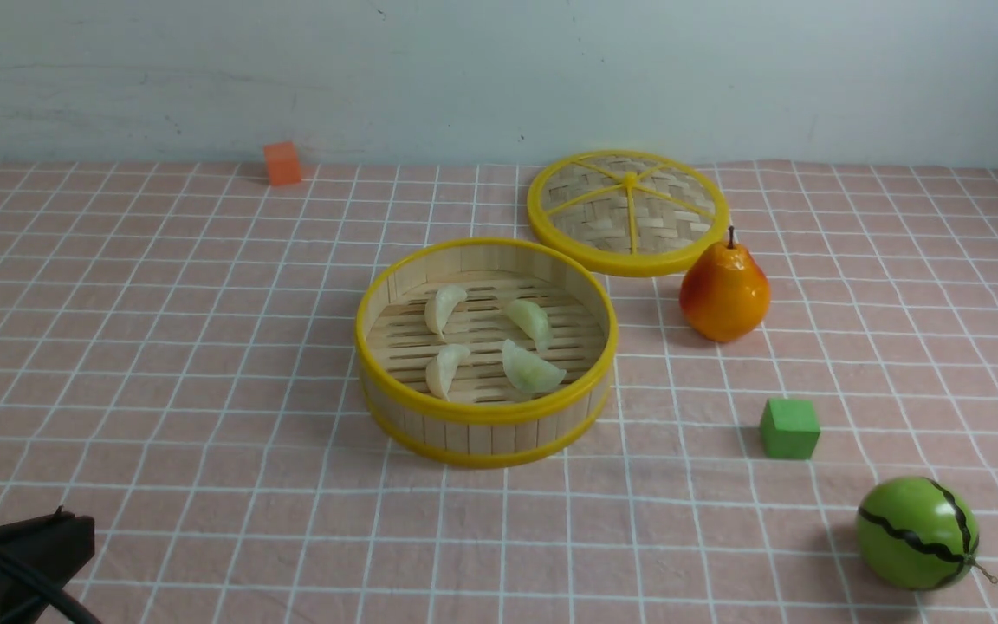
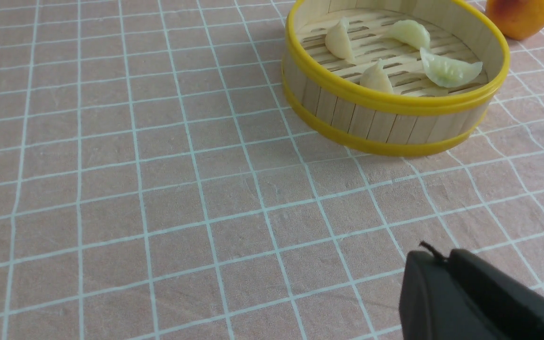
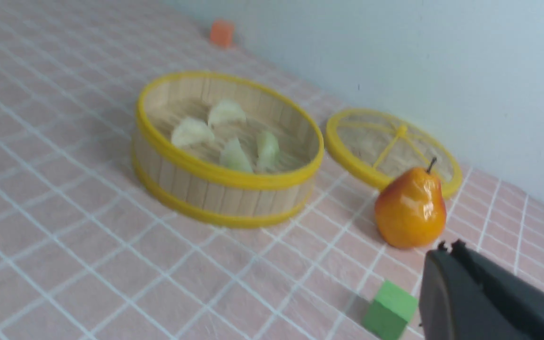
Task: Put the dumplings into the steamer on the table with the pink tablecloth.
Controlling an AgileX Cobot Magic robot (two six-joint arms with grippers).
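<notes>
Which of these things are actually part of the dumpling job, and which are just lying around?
Part of the job:
- four toy dumplings, all inside the steamer
- bamboo steamer
- pink tablecloth with a white grid

Just lying around:
- woven lid
- pear
- green cube
- toy watermelon
- orange block

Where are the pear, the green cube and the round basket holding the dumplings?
Pear [image 1: 724, 295]: front view, on its rounded body.
Green cube [image 1: 790, 433]: front view, on its near face.
Basket [image 1: 486, 438]: front view, on its outer wall.
</notes>
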